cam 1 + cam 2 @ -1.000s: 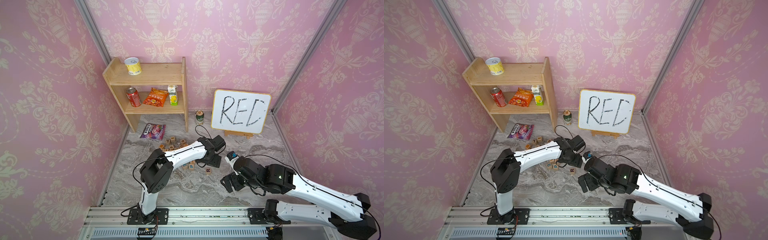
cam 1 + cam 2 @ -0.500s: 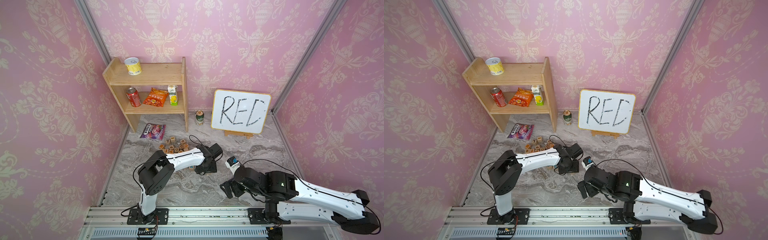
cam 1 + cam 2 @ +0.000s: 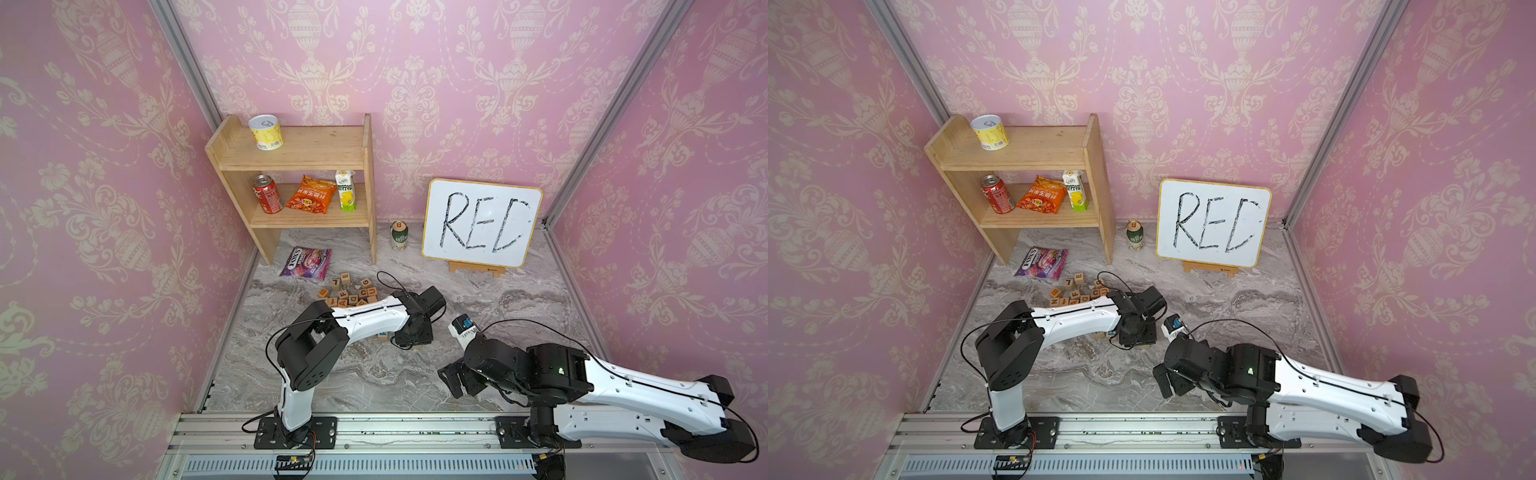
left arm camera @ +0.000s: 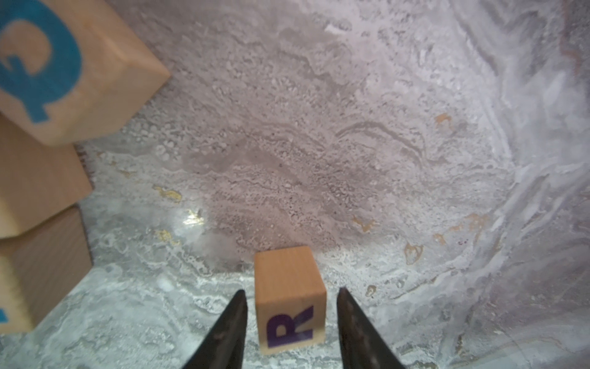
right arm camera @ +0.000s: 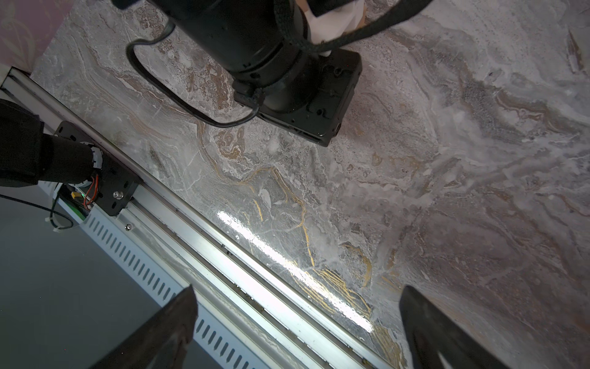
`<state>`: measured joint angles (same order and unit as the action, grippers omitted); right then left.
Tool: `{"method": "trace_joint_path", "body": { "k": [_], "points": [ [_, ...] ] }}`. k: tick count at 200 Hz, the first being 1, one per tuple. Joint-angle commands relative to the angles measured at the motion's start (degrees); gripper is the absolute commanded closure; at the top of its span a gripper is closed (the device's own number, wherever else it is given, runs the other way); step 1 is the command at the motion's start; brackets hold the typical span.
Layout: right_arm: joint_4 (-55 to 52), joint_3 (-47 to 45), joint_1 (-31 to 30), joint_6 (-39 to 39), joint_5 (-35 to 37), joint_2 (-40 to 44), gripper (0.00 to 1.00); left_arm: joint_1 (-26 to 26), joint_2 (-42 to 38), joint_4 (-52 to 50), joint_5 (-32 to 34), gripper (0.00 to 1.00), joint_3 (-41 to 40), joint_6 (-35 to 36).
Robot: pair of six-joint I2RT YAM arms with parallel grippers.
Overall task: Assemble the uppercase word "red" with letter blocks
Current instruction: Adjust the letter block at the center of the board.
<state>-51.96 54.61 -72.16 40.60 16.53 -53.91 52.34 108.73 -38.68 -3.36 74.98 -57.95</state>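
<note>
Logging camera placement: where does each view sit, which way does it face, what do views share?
Top views: high above the front rail, looking down toward the back wall; left arm, right arm, shelf and whiteboard show.
Left wrist: on the left arm, facing down at the table; left fingers straddle the R block.
Right wrist: on the right arm, facing the table's front rail; open right fingers frame it.
Shared: the left arm appears in the right wrist view and both top views.
</note>
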Motion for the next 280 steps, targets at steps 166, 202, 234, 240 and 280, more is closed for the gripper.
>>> {"method": "trace_joint_path", "body": {
  "k": [166, 202, 234, 240, 280],
  "points": [
    [-1.7, 0.8, 4.1, 0.7, 3.4, 4.2, 0.0, 0.3, 4.9, -15.5, 2.9, 0.76, 13.6, 31.9],
    [-1.9, 1.0, 5.6, -0.2, 2.1, 4.4, 0.0, 0.2, 7.5, -18.4, 0.9, 0.75, 17.8, 44.2],
    [-1.9, 0.9, 6.0, -0.4, 1.0, 4.1, 0.0, 0.3, 9.4, -18.6, 2.1, 0.74, 20.3, 53.6],
    [-1.9, 0.8, 6.1, -0.4, 0.9, 4.1, 0.0, 0.3, 9.4, -18.0, 2.6, 0.74, 20.4, 55.0],
    [-2.2, 1.1, 6.3, -0.4, -0.6, 3.5, 0.0, 0.3, 9.0, -12.9, 2.3, 0.71, 19.2, 63.6]
  ]
}}
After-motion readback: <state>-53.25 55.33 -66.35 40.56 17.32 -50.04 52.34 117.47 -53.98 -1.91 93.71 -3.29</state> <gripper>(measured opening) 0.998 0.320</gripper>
